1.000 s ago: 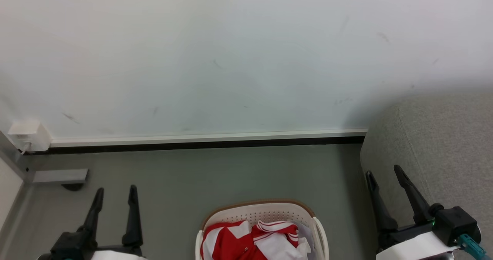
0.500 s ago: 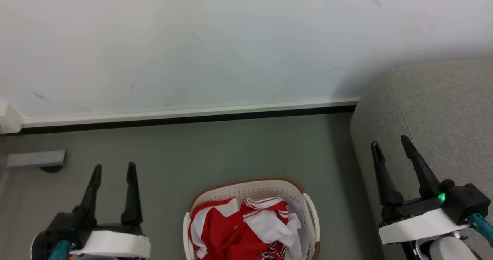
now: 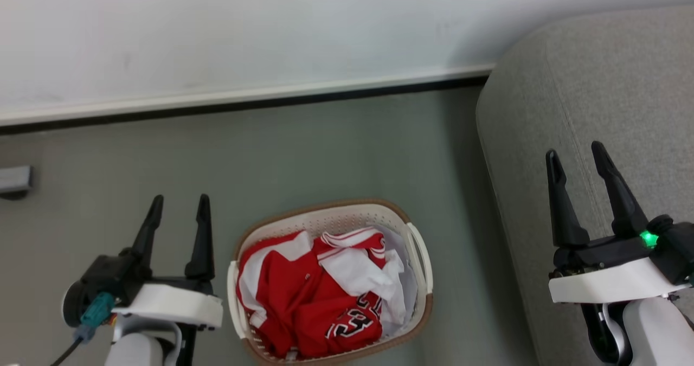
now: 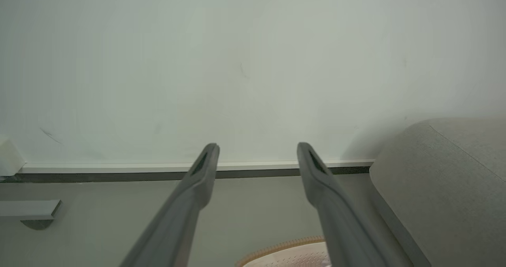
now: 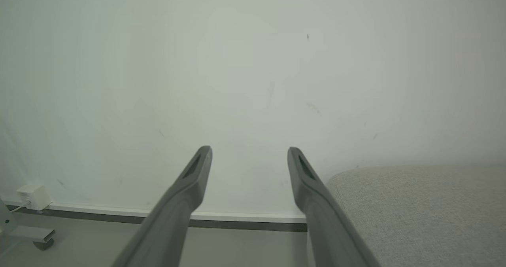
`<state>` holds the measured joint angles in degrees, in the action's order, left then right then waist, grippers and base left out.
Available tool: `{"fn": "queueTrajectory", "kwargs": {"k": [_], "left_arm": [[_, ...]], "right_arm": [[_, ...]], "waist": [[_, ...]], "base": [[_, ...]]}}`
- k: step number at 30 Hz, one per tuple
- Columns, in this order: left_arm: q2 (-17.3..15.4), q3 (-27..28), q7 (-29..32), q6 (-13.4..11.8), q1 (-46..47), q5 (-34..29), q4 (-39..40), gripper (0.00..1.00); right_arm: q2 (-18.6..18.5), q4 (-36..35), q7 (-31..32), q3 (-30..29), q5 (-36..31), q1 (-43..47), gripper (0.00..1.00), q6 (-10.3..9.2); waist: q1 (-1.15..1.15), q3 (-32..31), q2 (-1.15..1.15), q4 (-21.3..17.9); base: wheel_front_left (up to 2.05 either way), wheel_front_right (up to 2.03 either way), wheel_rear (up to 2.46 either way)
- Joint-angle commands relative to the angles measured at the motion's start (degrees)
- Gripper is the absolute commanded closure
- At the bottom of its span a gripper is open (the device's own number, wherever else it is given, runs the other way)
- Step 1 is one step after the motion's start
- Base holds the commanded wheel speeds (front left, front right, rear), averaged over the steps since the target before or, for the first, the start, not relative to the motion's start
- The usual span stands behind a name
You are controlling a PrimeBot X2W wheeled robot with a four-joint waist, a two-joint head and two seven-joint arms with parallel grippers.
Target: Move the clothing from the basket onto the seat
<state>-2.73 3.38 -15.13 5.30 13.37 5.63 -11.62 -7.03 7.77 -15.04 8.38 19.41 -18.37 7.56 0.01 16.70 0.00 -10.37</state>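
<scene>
The clothing, a crumpled red jersey with white panels and a black-and-white number, lies in the cream basket with a brown rim on the grey floor. My left gripper stands open and empty just left of the basket. My right gripper is open and empty over the edge of the light-grey seat, right of the basket. In the left wrist view my left gripper points at the wall, with the basket rim low down and the seat at right. The right wrist view has my right gripper beside the seat.
A pale wall with a white and black skirting runs behind the basket. A grey bracket sits on the floor at the far left. A white wall box with a cable is low on the wall.
The head camera has tilted down, so the wall slid up and the whole basket and more of the seat came into view. Both grippers stay open.
</scene>
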Motion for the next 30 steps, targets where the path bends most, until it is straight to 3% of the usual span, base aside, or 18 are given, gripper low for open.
{"fn": "queueTrajectory", "kwargs": {"k": [1, 14, 30], "left_arm": [[-0.71, 0.14, -0.04, 0.32, 1.65, -0.39, -1.22, 0.0], [-2.48, -4.23, 0.58, 1.63, 11.51, -1.07, -19.59, 0.0], [-5.12, -17.0, 10.95, 2.19, 28.77, -5.09, -42.87, 0.0]], "right_arm": [[-0.21, -0.42, -0.2, -0.28, 0.09, -1.05, 0.0, -0.14], [0.66, -1.98, -0.2, -0.01, 0.04, -4.81, 0.0, -0.14], [2.08, -3.54, -0.2, 0.72, 0.27, -9.33, 0.0, -0.14]], "waist": [[-0.01, 2.33, 0.0, -1.17], [-0.01, 9.92, 0.0, -4.38], [-0.01, 19.45, 0.0, -8.41]], "base": [[0.0, 0.0, 0.0], [0.0, 0.0, 0.0], [0.0, 0.0, 0.0]]}}
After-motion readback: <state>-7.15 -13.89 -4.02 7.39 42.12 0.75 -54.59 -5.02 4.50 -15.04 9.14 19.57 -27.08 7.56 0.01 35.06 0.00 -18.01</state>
